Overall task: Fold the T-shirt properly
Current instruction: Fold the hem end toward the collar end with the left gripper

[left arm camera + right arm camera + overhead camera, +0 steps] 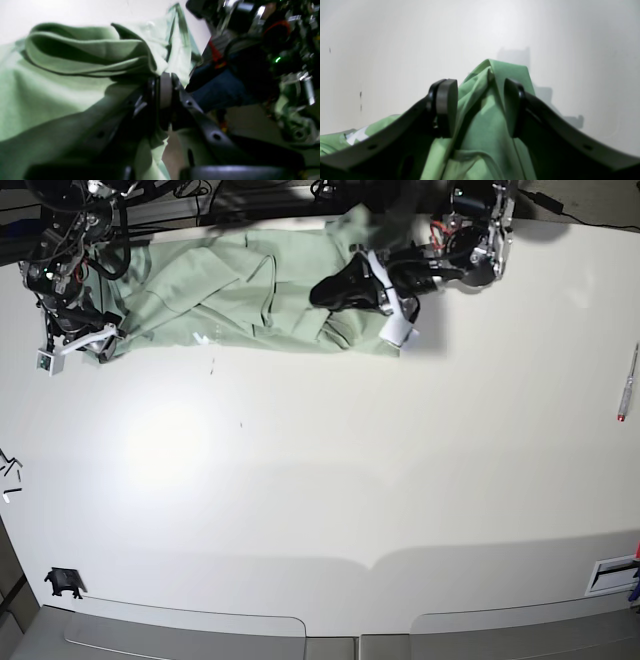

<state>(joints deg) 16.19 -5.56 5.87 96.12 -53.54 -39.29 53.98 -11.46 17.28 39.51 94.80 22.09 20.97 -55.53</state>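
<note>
Arms low over T-shirt (250,290), L pinching, R agape

A broad white table (330,480) under bright overhead glare.

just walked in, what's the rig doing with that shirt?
Both arms are working the pale green T-shirt, which lies crumpled along the far edge of the white table, not folded yet. The left gripper is shut on a bunched fold of fabric toward one end of the shirt. The right gripper is at the shirt's other end, jaws open with a ridge of cloth standing between them, not yet pinched. A screwdriver lies off to the side.
</note>
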